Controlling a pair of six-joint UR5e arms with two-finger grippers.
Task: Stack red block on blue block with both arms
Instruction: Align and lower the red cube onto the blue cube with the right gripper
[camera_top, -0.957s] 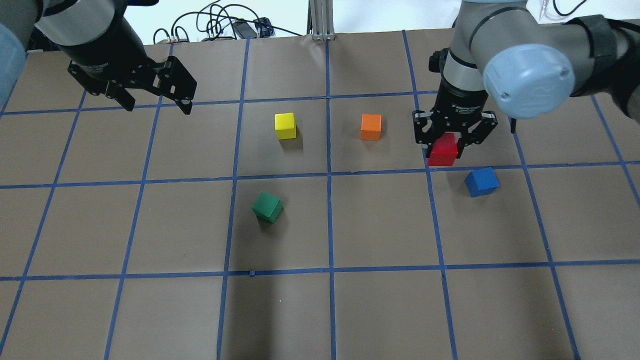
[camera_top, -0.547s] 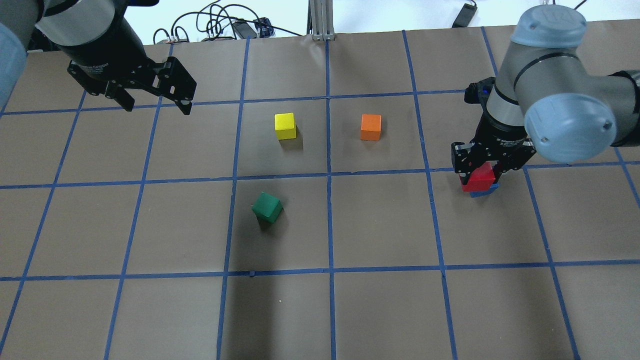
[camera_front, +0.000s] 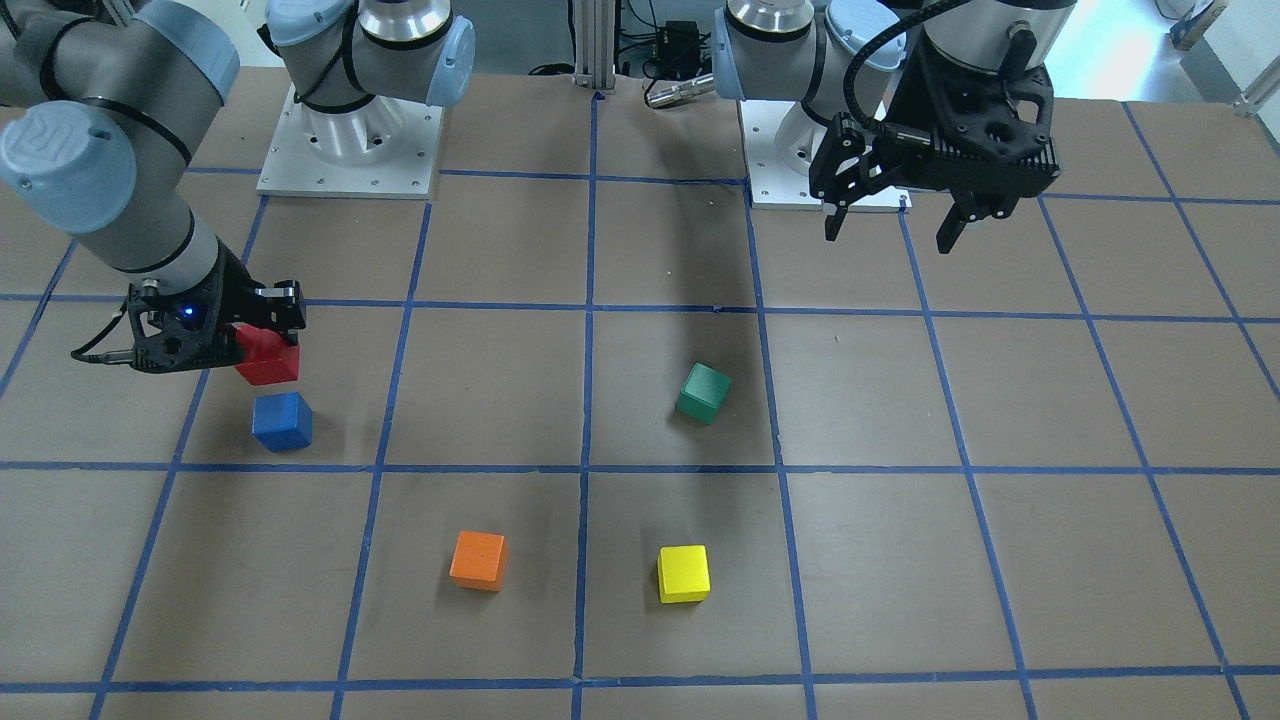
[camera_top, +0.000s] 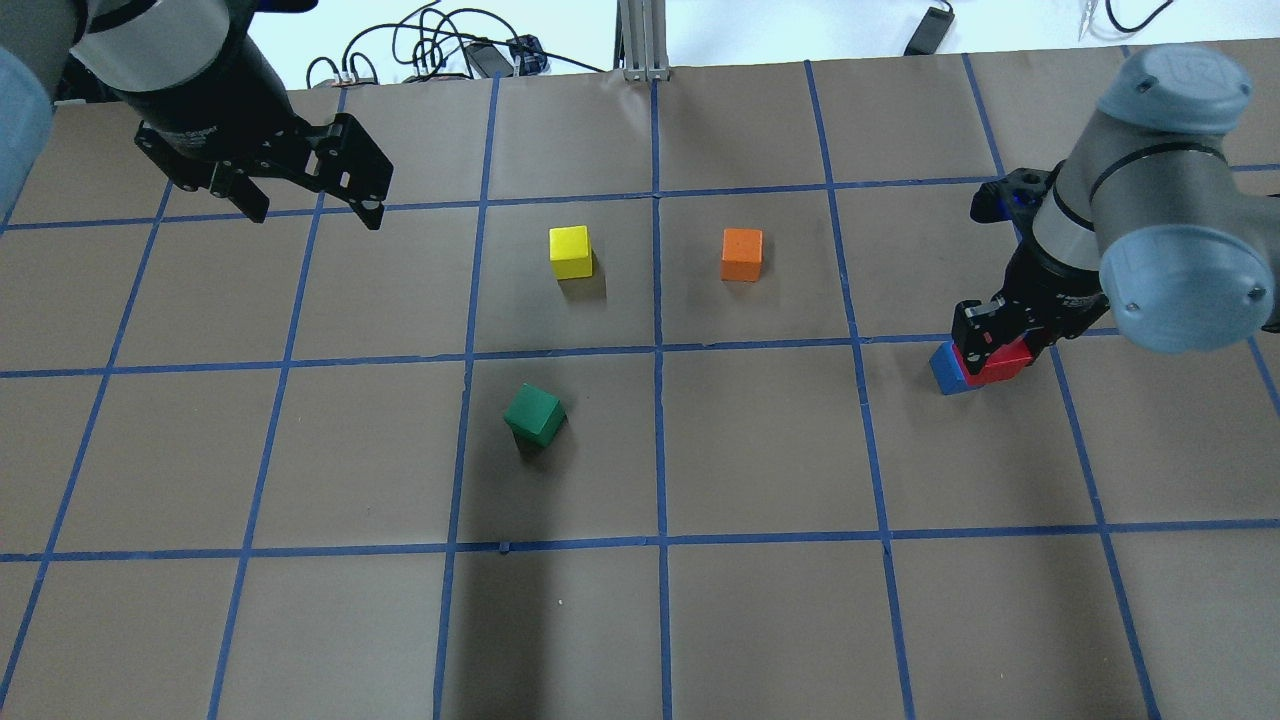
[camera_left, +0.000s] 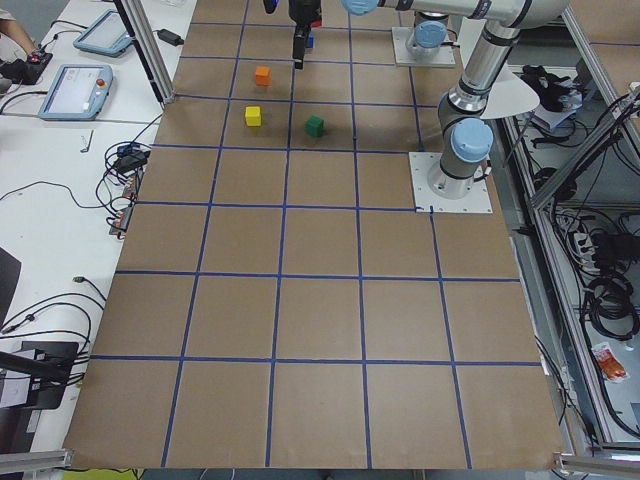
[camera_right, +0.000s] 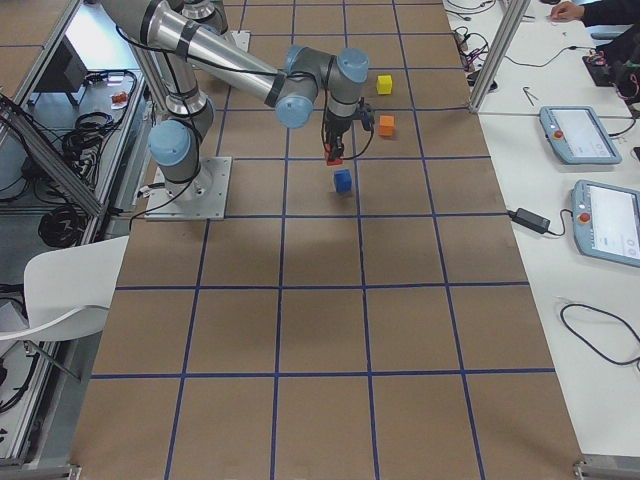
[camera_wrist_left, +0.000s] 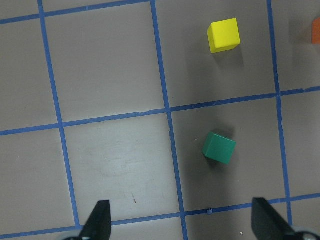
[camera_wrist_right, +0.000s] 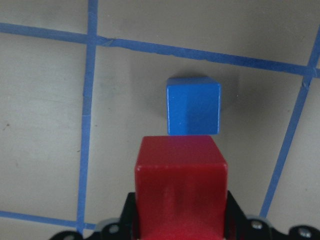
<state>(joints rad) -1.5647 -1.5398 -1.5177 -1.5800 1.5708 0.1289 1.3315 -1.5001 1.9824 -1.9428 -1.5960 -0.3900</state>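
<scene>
Silver-grey tube links on left arm (camera_top: 170, 40) and right arm (camera_top: 1150, 170). Light-blue round joint caps (camera_top: 1180, 290) with small screws and an embossed UR logo. Black wrists, blue LED (camera_front: 188, 313) on the right one. Black cable (camera_front: 862, 55) along left wrist. Black left gripper (camera_front: 888, 238), ribbed housing. White bolted base plates (camera_front: 290, 170) under silver pedestals.

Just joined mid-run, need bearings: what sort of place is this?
Probably a robotics lab cell: a table taped in a blue grid, teach pendants on the side bench, and the red block in the right end effector.
</scene>
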